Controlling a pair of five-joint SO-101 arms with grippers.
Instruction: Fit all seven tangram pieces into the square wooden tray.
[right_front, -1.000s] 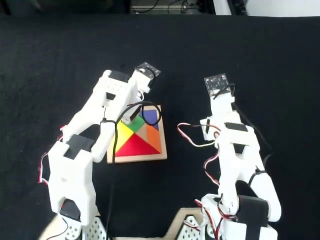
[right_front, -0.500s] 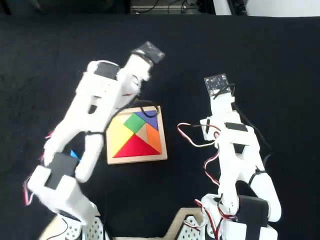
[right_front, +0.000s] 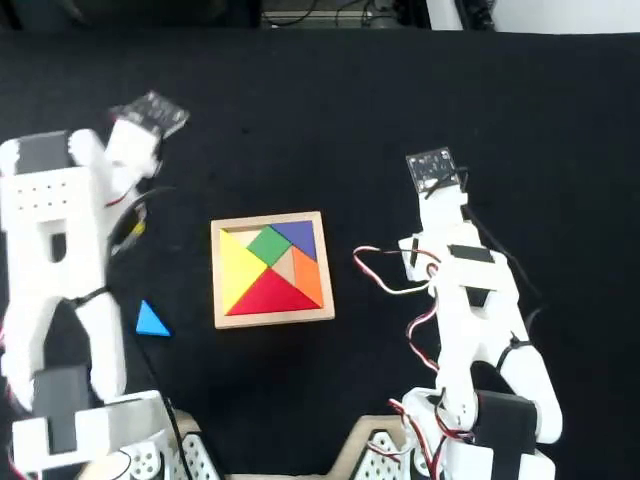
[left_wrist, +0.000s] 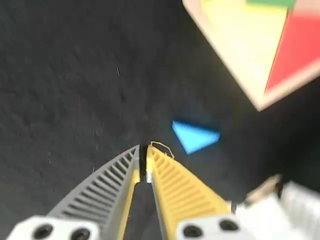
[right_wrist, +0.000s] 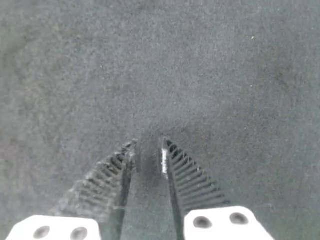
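Observation:
The square wooden tray (right_front: 271, 318) lies mid-table, holding yellow, green, purple, orange and red pieces. A small blue triangle (right_front: 151, 320) lies on the black cloth to the tray's left. In the left wrist view my left gripper (left_wrist: 145, 150) is shut and empty, its tips just short of the blue triangle (left_wrist: 196, 136), with a corner of the tray (left_wrist: 235, 75) beyond. The left arm (right_front: 55, 215) stands at the table's left side. My right gripper (right_wrist: 148, 145) hangs over bare cloth right of the tray, its fingers almost together with nothing between them.
Black cloth covers the whole table (right_front: 420, 90). The right arm (right_front: 470, 290) with its loose red and white wires (right_front: 385, 275) stands right of the tray. The arm bases sit at the front edge.
The left arm has swung from over the tray out to the left, uncovering the tray and the blue triangle. The right arm has not moved.

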